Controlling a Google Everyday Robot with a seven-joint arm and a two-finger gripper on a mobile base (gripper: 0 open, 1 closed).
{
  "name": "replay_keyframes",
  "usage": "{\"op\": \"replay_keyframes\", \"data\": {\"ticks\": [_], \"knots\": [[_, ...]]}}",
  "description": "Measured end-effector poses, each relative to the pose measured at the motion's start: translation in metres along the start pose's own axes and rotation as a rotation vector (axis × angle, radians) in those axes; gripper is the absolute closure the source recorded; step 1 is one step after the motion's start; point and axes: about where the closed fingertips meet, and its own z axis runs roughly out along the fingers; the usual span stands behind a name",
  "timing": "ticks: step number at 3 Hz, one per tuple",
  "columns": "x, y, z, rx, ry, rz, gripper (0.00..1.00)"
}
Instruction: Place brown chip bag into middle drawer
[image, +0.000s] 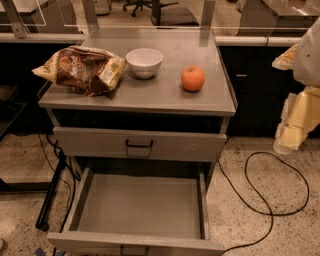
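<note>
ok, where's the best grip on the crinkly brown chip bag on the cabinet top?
Probably from above, pinching across the puffed middle of the brown chip bag: it lies flat on the grey cabinet top, and one cream end sits close to the white bowl. The gripper hangs at the view's right edge.

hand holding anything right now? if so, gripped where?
Nothing visibly held. The hand hangs at the right edge of view, apart from the brown chip bag, which lies on the cabinet top.

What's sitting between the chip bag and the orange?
The camera view shows a white bowl between the brown chip bag and the orange. The gripper is at the right edge.
</note>
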Motion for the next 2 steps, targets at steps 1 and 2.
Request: {"op": "replay_keyframes", "data": {"ticks": [1,2], "knots": [[0.0,0.0,0.0,0.001,-0.001,0.0,0.0],[-0.016,-0.009,0.0,0.037,0.028,-0.013,0.0]]}}
